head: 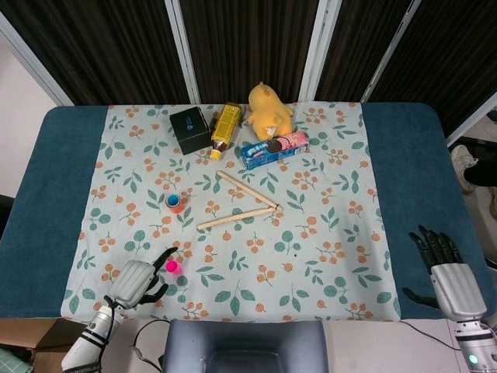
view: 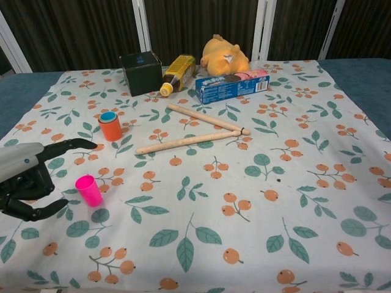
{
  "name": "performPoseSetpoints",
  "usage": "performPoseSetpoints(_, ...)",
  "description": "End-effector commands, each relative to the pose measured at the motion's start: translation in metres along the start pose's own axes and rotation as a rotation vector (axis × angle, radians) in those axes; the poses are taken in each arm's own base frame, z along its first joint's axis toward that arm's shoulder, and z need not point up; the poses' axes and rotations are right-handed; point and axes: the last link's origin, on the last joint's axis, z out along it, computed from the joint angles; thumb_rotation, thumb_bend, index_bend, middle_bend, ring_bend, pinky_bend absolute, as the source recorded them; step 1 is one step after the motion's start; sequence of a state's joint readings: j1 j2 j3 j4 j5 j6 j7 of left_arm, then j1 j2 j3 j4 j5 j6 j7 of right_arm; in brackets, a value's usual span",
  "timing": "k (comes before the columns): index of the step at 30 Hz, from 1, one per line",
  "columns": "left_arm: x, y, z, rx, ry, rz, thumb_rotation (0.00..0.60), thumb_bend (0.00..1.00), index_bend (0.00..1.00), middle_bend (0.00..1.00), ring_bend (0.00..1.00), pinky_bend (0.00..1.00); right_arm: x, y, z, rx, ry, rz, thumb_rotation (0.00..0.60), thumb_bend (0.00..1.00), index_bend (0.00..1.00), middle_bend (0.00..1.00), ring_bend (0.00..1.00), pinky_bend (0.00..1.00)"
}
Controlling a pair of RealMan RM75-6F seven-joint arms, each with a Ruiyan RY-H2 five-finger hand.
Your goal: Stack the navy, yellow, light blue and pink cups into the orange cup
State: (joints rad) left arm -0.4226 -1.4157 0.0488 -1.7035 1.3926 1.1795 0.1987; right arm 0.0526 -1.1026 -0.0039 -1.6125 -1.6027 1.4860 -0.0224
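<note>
fingers (view: 73,145) of the left hand (view: 24,180) are spread, holding nothing, just left of the pink cup (view: 89,190). further off stands the orange cup (view: 110,128) with a light blue one nested inside. only pink appears left to stack. the right hand (head: 450,280) rests open, far right.

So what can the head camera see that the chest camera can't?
Only the head view shows the right hand, open by the table's blue edge, plus a shoe on the floor. Both views show the left hand's fingers spread beside the pink cup. Both show the left hand, orange cup, two sticks, toy, bottle and boxes.
</note>
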Motion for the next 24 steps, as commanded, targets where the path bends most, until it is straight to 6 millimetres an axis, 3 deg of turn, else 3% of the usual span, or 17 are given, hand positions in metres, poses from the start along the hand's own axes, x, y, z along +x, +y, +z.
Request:
performPoseSetpoints(1,-0.006,-0.005,0.015,0.04,-0.006,-0.017,0.6,0.39,0.16,1.0,1.0,1.0,0.0,0.0,0.0,-0.001,0.002,0.001,0.6,0.11,0.0,0.0,0.0,0.0)
performPoseSetpoints(9,-0.012,-0.01,0.027,0.072,-0.036,-0.053,0.6,0.39,0.25,1.0,1.0,1.0,-0.001,0.0,0.001,0.002,0.002,-0.002,0.6,0.11,0.0,0.0,0.0,0.0)
performPoseSetpoints(24,-0.016,-0.01,0.029,0.07,-0.04,-0.068,0.6,0.38,0.38,1.0,1.0,1.0,0.001,0.001,0.0,0.001,0.015,0.004,0.6,0.11,0.0,0.0,0.0,0.0)
